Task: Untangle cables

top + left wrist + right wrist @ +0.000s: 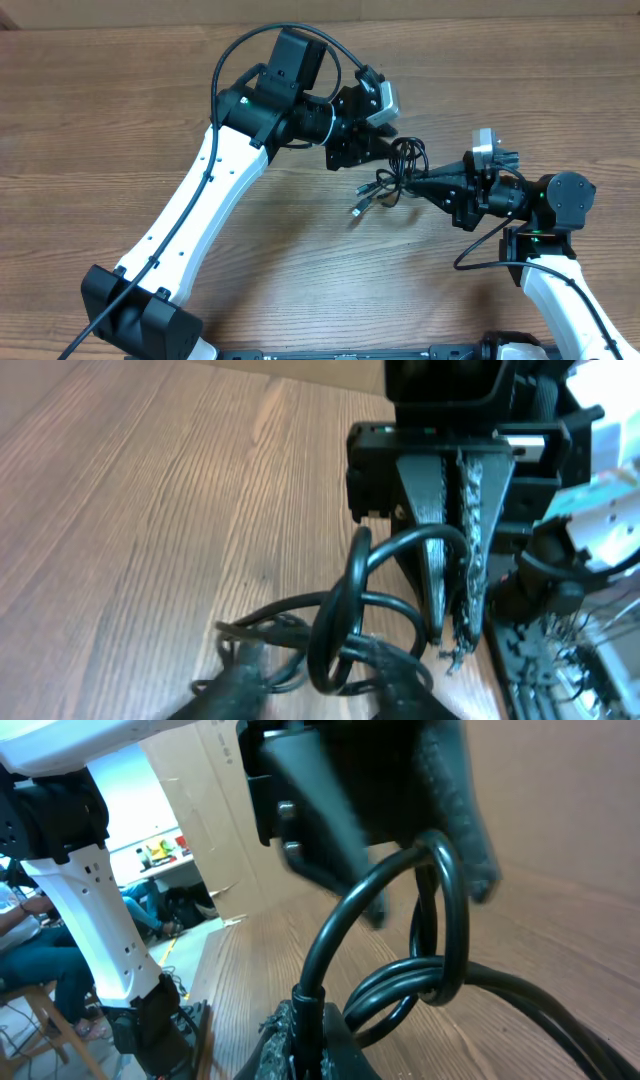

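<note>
1. The cables point(383, 188) hang bunched above the bench point(120, 90), between the two arms.
2. The right pincer point(410, 183) is pressed together, pinching the right side of the bunch.
3. The left pincer point(378, 150) is spread, with a finger on either side of the loops at the far end. It is the nearer free one.
4. The bunch runs from that far loop to loose plug ends at the near left, so a pull apart would likely follow this line.

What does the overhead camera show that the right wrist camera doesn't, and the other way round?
Only overhead: the right arm and the silver plug ends. Only the right wrist: the room behind, with brown boxes and seated people. Both: the looped black cables held in the right claw, the left claw close by, and the white left arm.
</note>
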### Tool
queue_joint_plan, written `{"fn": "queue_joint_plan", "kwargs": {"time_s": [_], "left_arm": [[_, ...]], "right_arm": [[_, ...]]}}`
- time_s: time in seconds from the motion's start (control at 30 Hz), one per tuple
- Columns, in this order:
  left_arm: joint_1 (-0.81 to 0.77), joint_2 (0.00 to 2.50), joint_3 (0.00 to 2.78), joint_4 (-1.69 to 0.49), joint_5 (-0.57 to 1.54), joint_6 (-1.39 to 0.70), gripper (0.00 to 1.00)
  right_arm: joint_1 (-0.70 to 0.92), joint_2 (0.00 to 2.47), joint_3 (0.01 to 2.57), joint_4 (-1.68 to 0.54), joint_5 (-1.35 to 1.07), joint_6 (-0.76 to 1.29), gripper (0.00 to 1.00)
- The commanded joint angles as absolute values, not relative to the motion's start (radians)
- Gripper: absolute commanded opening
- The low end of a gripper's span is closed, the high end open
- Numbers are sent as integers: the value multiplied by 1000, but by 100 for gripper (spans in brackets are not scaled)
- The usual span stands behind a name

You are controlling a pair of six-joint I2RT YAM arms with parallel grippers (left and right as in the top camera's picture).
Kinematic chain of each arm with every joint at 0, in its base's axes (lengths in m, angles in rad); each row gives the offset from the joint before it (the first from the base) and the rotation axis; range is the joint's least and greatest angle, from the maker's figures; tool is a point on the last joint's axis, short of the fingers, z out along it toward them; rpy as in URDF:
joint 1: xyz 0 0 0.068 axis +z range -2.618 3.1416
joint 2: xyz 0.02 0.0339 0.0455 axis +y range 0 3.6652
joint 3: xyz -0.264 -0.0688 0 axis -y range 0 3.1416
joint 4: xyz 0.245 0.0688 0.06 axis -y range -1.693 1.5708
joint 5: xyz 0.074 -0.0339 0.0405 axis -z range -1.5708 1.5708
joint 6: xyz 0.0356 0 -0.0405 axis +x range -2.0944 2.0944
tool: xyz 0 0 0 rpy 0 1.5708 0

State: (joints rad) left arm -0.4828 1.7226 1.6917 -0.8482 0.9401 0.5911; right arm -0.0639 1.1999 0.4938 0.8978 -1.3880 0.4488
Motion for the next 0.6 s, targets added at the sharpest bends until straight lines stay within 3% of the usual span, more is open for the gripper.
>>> {"fn": "queue_joint_plan", "kwargs": {"time_s": [0.0, 0.03, 0.1, 0.17, 0.57], "left_arm": [[-483, 1726, 1719, -849, 963, 598, 56], [-483, 1726, 1719, -848, 963, 598, 47], [-483, 1726, 1719, -848, 964, 598, 17], [-483, 1726, 1719, -848, 970, 598, 4], [-485, 1726, 1719, -839, 1008, 614, 4]], "right_arm": [[-61, 1197, 512, 908, -1393, 453, 4], [-61, 1197, 512, 908, -1394, 453, 4], [-61, 1197, 512, 908, -1394, 453, 4], [-61, 1197, 512, 908, -1393, 453, 4], [-61, 1197, 512, 908, -1393, 453, 4]]}}
